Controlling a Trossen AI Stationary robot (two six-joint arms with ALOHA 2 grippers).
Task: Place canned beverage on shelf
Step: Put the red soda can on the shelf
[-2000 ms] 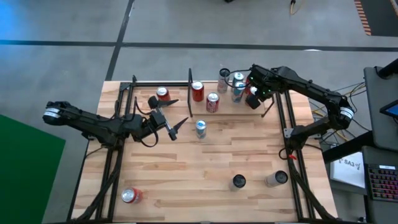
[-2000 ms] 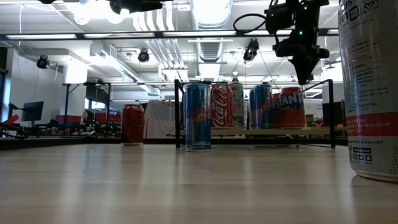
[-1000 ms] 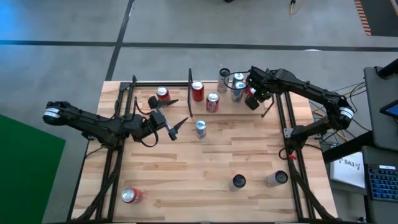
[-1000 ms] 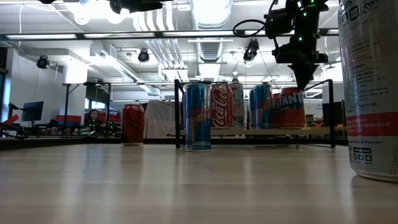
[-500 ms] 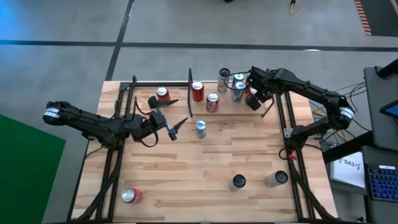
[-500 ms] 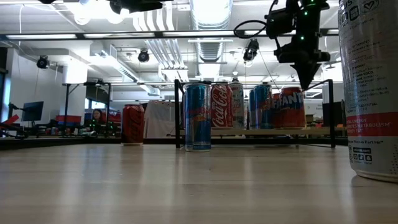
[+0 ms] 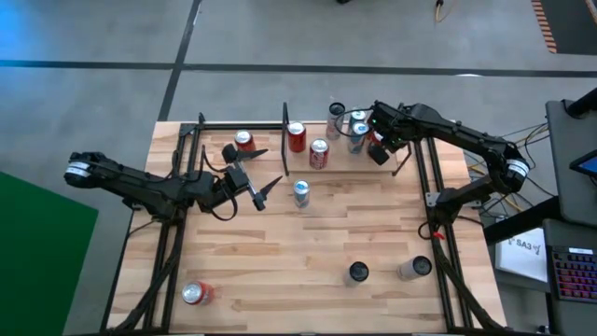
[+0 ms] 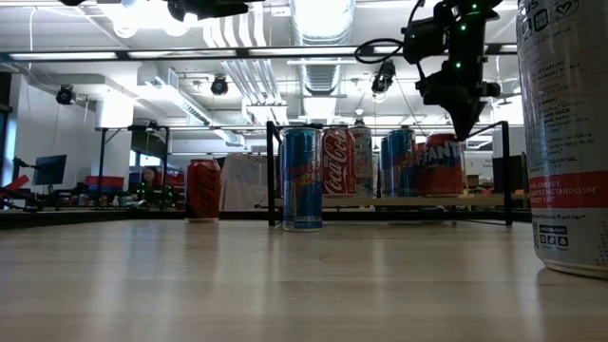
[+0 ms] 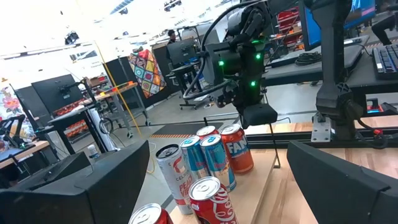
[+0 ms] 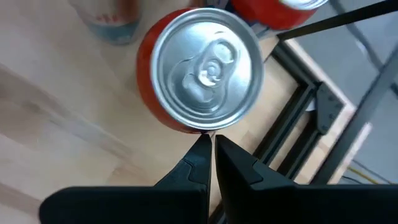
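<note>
Orange Fanta can standing upright on the shelf, at the end farthest from the blue can on the desk. Right hand poised just above the Fanta can, fingers pressed together, gripping nothing. Left hand spread, empty, waiting over the desk beside the blue can. Placement apparently finished; next, probably fetching the blue can.
</note>
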